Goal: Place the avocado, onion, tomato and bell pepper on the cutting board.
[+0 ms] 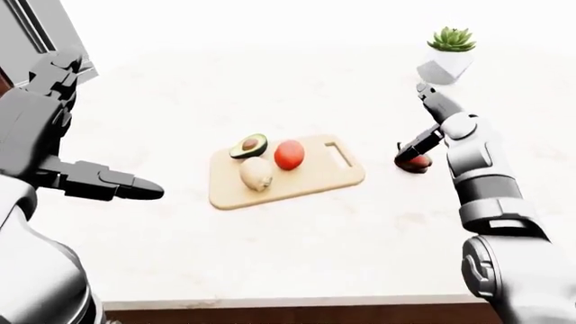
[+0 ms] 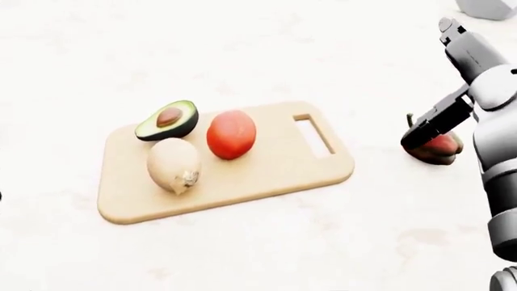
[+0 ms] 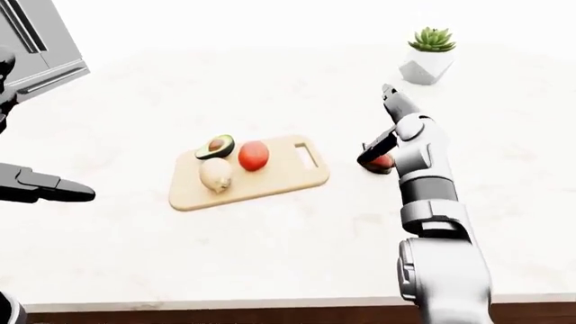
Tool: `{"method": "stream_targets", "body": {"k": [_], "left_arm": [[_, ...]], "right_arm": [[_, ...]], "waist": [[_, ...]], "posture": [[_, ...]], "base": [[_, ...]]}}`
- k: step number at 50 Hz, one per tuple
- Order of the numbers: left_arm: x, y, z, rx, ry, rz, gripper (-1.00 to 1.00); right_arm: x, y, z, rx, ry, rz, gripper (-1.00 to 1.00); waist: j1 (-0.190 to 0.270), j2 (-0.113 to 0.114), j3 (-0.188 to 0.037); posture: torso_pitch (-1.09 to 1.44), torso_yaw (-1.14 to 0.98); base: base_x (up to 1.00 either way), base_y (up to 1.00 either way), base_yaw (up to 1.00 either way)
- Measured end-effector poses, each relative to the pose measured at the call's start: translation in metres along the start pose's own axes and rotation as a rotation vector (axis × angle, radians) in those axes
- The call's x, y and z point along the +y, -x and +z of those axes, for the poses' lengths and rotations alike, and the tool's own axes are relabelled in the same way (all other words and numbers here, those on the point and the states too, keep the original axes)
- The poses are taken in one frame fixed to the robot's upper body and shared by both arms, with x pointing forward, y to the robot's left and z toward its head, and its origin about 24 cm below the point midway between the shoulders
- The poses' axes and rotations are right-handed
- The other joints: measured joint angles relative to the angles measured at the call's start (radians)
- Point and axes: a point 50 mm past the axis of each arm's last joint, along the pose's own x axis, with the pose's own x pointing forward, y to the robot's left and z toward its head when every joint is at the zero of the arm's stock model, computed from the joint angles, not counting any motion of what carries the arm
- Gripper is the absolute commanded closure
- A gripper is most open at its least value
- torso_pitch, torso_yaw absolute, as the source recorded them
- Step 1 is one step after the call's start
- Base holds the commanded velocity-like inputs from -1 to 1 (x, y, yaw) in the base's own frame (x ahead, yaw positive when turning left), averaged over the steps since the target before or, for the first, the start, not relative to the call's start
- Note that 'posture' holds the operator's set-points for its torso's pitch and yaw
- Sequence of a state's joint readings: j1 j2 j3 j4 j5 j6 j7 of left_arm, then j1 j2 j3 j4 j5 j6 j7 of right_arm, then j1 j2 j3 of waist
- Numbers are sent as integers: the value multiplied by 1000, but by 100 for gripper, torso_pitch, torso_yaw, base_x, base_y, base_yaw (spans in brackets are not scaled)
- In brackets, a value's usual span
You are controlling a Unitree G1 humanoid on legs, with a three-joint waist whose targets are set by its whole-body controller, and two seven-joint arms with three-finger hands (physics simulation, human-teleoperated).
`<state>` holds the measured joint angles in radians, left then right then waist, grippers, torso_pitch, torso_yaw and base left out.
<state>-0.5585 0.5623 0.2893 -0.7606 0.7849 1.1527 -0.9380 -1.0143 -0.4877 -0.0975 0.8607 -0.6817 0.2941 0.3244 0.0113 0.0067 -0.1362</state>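
Observation:
A wooden cutting board (image 2: 266,176) lies on the white counter. On it are a halved avocado (image 2: 167,119), a pale onion (image 2: 172,162) and a red tomato (image 2: 231,134). A red bell pepper (image 2: 442,150) sits on the counter to the right of the board's handle end. My right hand (image 2: 440,112) is at the pepper: one dark finger (image 2: 432,124) lies across its near side, another points up and away, so the hand is open. My left hand (image 1: 121,185) hovers at the left of the left-eye view, fingers extended, empty, well left of the board.
A small succulent in a white pot (image 1: 448,57) stands at the top right, beyond the right hand. A grey appliance (image 1: 32,27) is at the top left. The counter's near edge (image 1: 270,304) runs along the bottom of the view.

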Motion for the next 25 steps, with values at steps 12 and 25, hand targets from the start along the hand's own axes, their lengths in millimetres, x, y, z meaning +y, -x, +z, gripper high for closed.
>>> {"method": "stream_targets", "body": {"k": [12, 25], "left_arm": [[2, -1, 5, -10, -4, 2, -100], [2, -3, 6, -12, -4, -4, -100]], "right_arm": [[6, -2, -14, 40, -5, 10, -100], [13, -2, -27, 78, -12, 31, -79]], "waist": [[2, -3, -5], [0, -3, -8]], "posture": [[-21, 0], [-21, 0]], "base": [[0, 0, 0], [0, 0, 0]]}}
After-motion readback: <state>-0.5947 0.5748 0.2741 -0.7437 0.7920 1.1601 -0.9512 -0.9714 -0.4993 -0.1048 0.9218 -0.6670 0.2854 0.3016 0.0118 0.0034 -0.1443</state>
